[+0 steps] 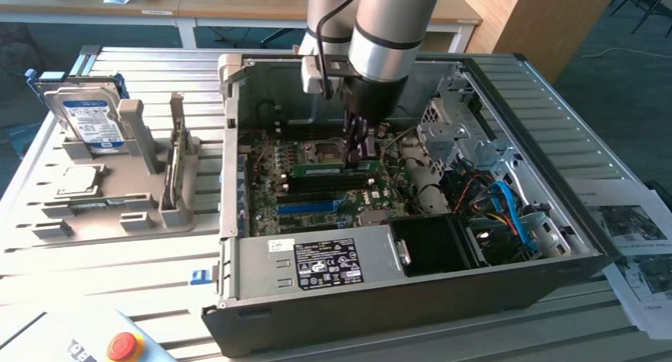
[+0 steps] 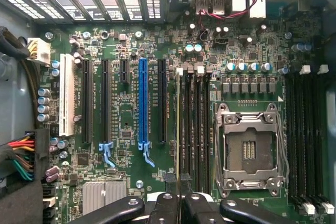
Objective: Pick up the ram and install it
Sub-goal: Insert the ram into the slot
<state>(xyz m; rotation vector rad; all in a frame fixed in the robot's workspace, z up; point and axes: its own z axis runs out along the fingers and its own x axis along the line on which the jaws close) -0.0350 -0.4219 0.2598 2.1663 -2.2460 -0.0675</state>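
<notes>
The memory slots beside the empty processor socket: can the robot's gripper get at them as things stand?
Probably yes. The case lies open, and the gripper, shut on the ram, hangs right over the black memory slots next to the processor socket. No cable crosses them.

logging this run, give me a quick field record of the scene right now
held: gripper shut on the ram
where: inside the pc case, ram edge-on at the memory slots beside the cpu socket
seated: cannot tell
outside case: hard drive and processor chip in the holder, exterior view's left
</notes>
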